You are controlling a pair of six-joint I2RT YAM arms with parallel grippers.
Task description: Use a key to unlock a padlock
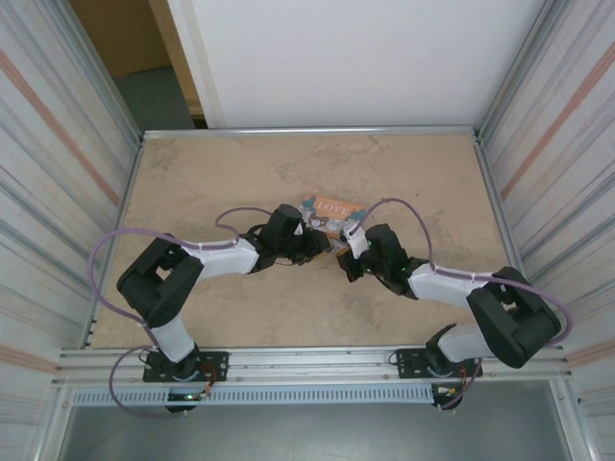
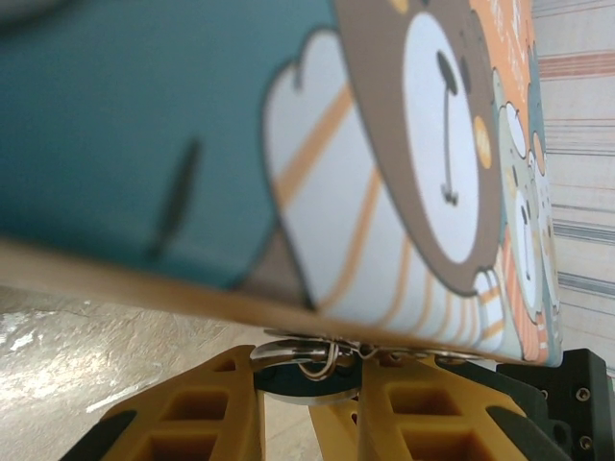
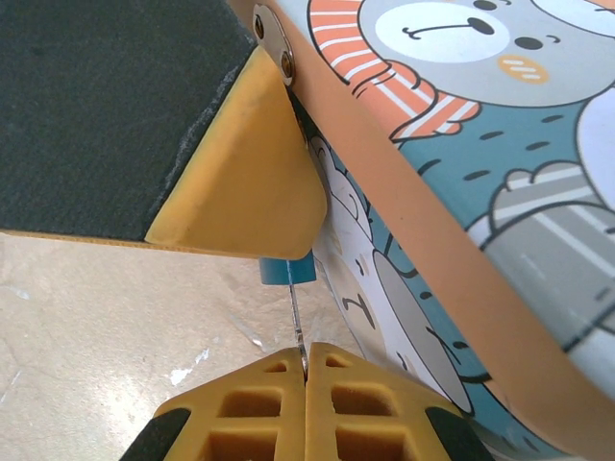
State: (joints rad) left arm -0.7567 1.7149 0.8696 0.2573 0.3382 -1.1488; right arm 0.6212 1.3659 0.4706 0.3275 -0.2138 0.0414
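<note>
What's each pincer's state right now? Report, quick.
Left pincer: closed on the padlock.
Right pincer: closed on the key.

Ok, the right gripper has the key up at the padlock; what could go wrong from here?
1. The right gripper pinches the thin key at its very fingertips; a twist could slip or bend it.
2. The padlock sits mostly hidden in the left gripper, so whether the key is seated is unclear.
3. The tin lies close against both grippers and may get shoved.
</note>
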